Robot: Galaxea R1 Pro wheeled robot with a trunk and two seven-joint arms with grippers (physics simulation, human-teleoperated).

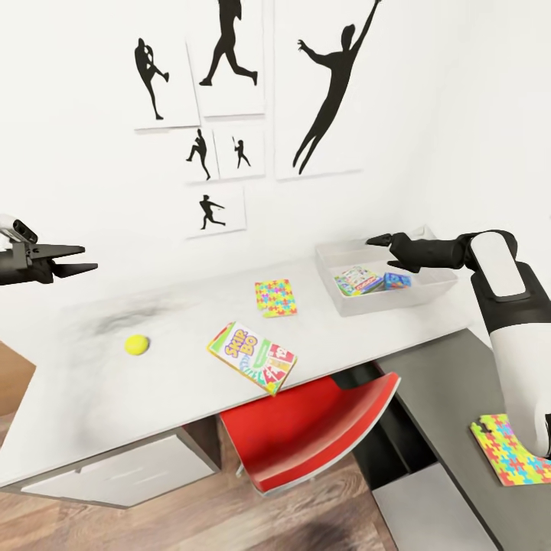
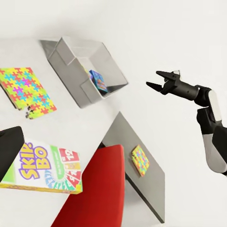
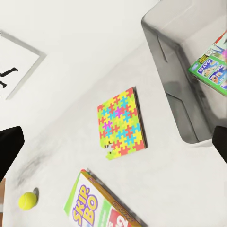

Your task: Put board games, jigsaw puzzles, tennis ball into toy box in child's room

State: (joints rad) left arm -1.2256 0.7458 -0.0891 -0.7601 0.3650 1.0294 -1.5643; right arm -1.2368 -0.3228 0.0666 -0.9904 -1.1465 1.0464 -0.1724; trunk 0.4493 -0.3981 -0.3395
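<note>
Head view | right gripper point(image 1: 376, 241) held empty, fingers apart, above toy box point(image 1: 428, 295) | jigsaw puzzle point(image 1: 275, 297) lies just left of toy box, nearer right gripper | left gripper point(image 1: 83, 259) parted, far off

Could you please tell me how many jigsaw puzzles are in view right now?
2. One jigsaw puzzle lies on the table between the SKIP-BO box and the toy box; the other lies on the lower dark grey cabinet, partly behind the right arm.

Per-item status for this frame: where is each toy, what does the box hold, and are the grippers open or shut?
Toy box: holds two game boxes.
SKIP-BO box: flat on table, overhanging front edge.
Jigsaw puzzle: flat on table.
Second puzzle: on the lower grey cabinet.
Tennis ball: on table.
Left gripper: open, empty.
Right gripper: open, empty.
</note>
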